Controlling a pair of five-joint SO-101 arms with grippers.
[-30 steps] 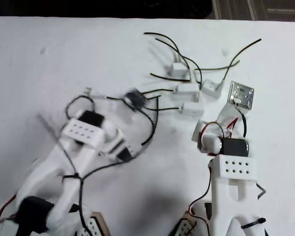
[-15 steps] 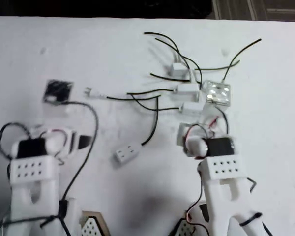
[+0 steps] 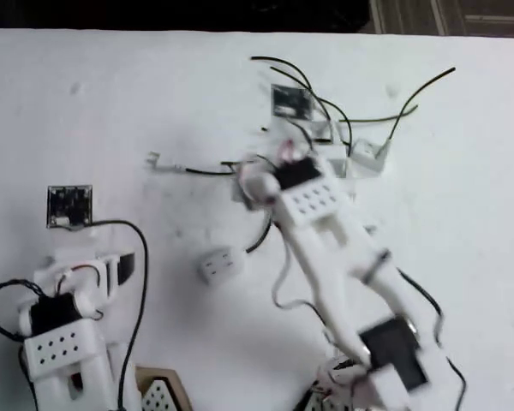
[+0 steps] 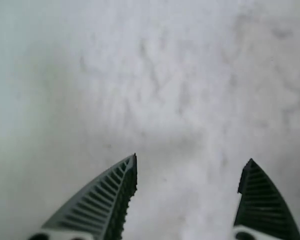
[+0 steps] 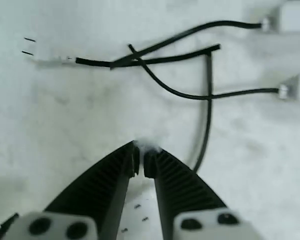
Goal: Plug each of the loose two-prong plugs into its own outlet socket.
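Note:
A loose two-prong plug (image 3: 154,160) (image 5: 40,54) lies left of centre, its black cable (image 3: 207,170) running right. A white outlet socket block (image 3: 220,264) lies nearer the front, on its own black cable. My right gripper (image 5: 142,150) is shut, nothing seen between its fingers, and points down at the table just short of the crossed cables (image 5: 165,62). In the high view this gripper (image 3: 242,190) sits at the table's centre, partly under its arm. My left gripper (image 4: 191,165) (image 3: 122,261) is open over bare table at the front left.
Several white connectors (image 3: 325,158) with black wires (image 3: 308,86) cluster at the back right of centre; two of them (image 5: 292,85) show at the right wrist view's edge. The table's far edge (image 3: 154,31) runs along the back.
The left arm has pulled back from the centre to the front left, leaving the outlet block on the table. The right arm has swung left and forward over the cables.

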